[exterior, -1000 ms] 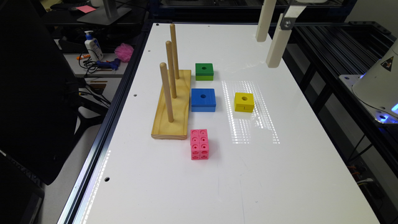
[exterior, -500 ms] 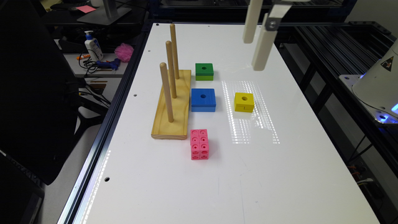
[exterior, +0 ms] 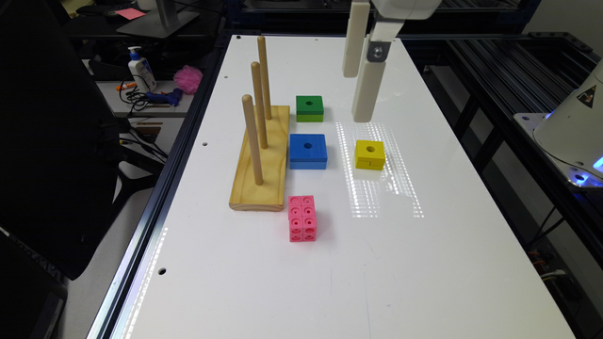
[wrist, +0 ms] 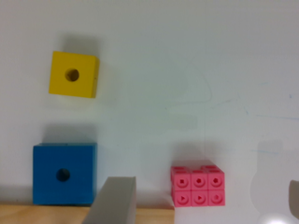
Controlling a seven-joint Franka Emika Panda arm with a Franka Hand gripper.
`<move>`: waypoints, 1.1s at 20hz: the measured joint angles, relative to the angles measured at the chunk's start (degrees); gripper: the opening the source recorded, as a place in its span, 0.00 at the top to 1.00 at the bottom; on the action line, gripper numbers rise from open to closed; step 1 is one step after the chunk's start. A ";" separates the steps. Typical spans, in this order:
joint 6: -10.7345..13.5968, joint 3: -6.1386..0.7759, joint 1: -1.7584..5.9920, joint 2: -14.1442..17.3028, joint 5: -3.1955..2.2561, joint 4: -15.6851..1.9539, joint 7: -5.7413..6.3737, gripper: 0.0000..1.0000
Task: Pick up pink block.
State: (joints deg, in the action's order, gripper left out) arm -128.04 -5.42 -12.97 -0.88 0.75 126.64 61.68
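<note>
The pink block (exterior: pixel 302 219) lies on the white table (exterior: pixel 330 282) just in front of the wooden peg stand, nearer the camera than the other blocks. It is made of small snap-together cubes with round holes. In the wrist view the pink block (wrist: pixel 197 186) sits on bare table, beside the stand's edge. My gripper (exterior: pixel 357 96) hangs high above the table, over the open table near the pink block. It is open, its fingers (wrist: pixel 113 201) wide apart with nothing between them.
A wooden stand (exterior: pixel 261 160) with three upright pegs stands on the exterior view's left. A blue block (exterior: pixel 308 150) and a green block (exterior: pixel 309 108) lie beside it. Off the table on the left are a pink pom-pom (exterior: pixel 187 79) and a bottle (exterior: pixel 140 68).
The gripper has moved toward the exterior view's left. The blocks and the stand have not moved.
</note>
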 joint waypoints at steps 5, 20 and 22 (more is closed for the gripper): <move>0.00 -0.87 0.01 2.89 0.00 -2.81 0.90 0.00; -6.96 -0.93 0.01 11.24 -0.04 -3.12 0.93 0.00; -7.20 -0.93 0.01 11.72 -0.04 -3.08 0.93 0.00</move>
State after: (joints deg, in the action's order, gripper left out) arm -135.24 -6.35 -12.95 10.84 0.71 123.55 62.61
